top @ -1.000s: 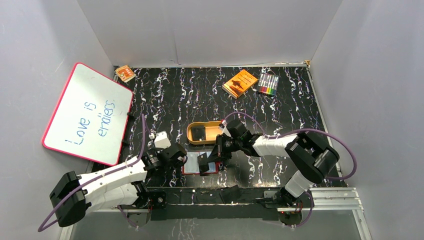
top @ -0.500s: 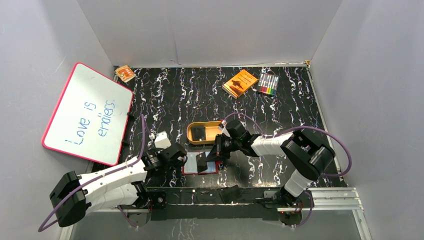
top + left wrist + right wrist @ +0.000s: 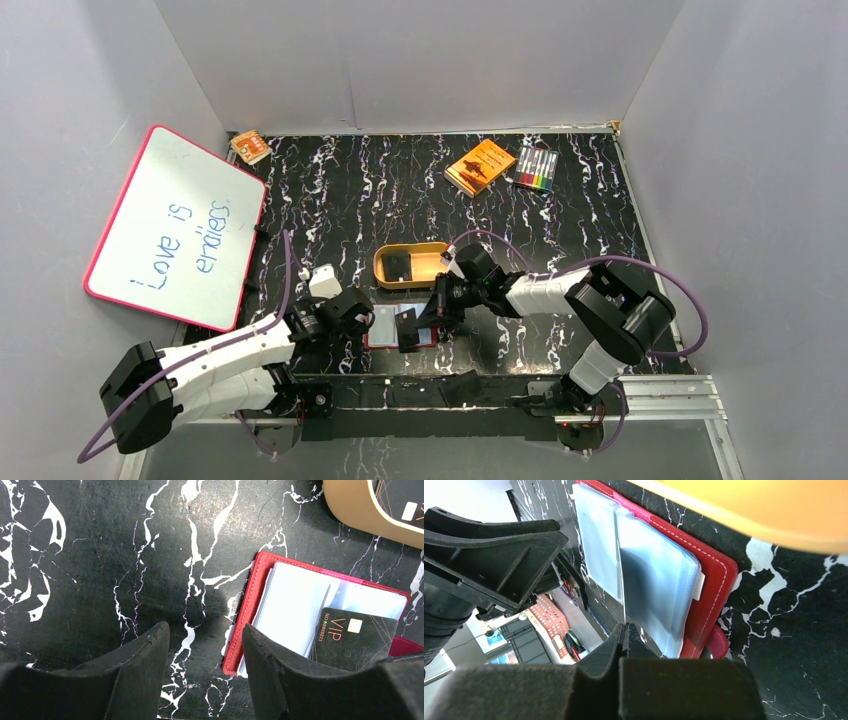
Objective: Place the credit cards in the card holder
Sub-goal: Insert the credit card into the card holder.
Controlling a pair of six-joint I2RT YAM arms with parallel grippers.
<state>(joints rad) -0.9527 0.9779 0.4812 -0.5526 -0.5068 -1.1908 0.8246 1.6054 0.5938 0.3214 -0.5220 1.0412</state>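
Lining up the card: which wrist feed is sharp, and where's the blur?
Left wrist view: crisp, lettering readable on the black VIP credit card over the dark red leather-look card holder. Right wrist view: tan oval tray at top blurred, holder's pale pockets sharp.

The black card (image 3: 355,637) says "VIP"; the whiteboard (image 3: 175,228), "Love is".

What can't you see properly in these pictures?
VIP card: left wrist view, lower edge hidden under the left gripper; inside a pocket or just on top, cannot tell.
Tray card: left wrist view, cut off by the corner.
Tray: right wrist view, blurred, too close.
Wallet: top view, partly covered by card and gripper.
Box print: top view, too small.
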